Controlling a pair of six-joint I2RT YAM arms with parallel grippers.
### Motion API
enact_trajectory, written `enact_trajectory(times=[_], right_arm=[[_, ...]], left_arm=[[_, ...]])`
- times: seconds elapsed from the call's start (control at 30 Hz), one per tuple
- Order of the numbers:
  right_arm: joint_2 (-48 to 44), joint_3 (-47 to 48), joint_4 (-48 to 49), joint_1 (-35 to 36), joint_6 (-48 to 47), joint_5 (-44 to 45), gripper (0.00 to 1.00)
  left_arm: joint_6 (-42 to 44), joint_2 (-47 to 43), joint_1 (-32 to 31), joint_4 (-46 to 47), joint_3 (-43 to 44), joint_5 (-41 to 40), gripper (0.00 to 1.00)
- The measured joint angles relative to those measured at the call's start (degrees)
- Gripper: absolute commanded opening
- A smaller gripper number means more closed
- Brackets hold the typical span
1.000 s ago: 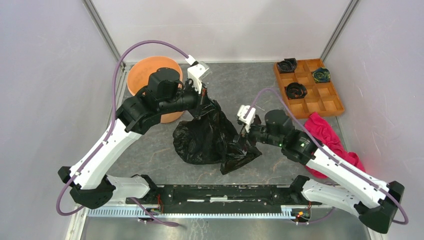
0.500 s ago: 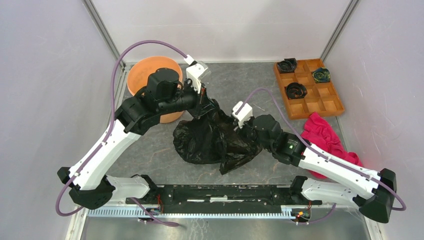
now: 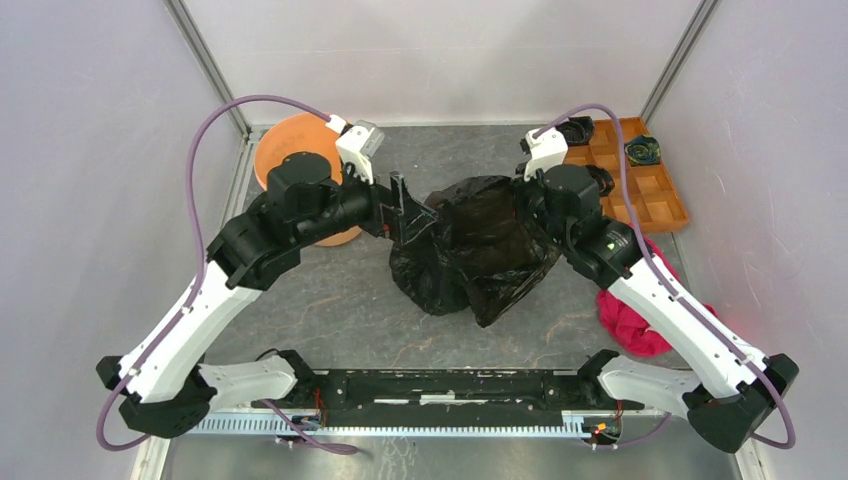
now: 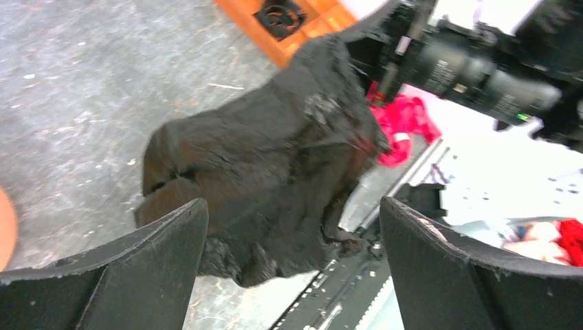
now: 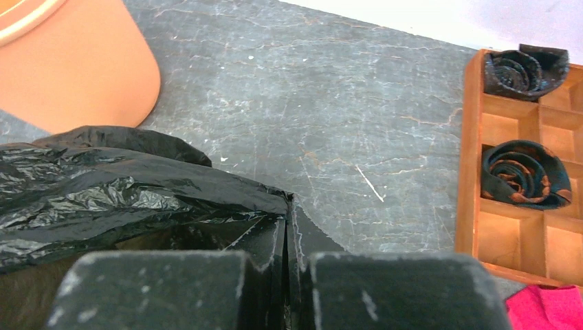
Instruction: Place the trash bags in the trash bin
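Observation:
The trash bag, crinkled glossy black film, hangs in a bunch over the middle of the table. My right gripper is shut on its upper right edge; in the right wrist view the film runs into the closed fingertips of that gripper. My left gripper stands open just left of the bag, holding nothing. In the left wrist view the bag lies ahead of the wide-spread gripper. The orange trash bin stands at the back left, partly hidden by the left arm, and the right wrist view shows its wall.
An orange-brown compartment tray with small black rolls sits at the back right. A pink-red cloth lies by the right arm. The arms' base rail runs along the near edge.
The left gripper opened and let go of the bag. The right gripper shut on the bag and carried it up and toward the back right.

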Motion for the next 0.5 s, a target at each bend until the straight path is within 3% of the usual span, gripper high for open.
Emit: enact_trajectory(times=[0.23, 0.5], right_arm=[[3.8, 3.4, -2.5, -4.3, 0.3, -0.3, 0.00], [5.2, 5.3, -4.2, -6.9, -0.4, -1.9, 0.00]], left_arm=[[-4.0, -1.7, 0.0, 3.3, -3.9, 9.4, 1.00], [-11.1, 5.0, -0.1, 10.3, -16.7, 16.9, 0.98]])
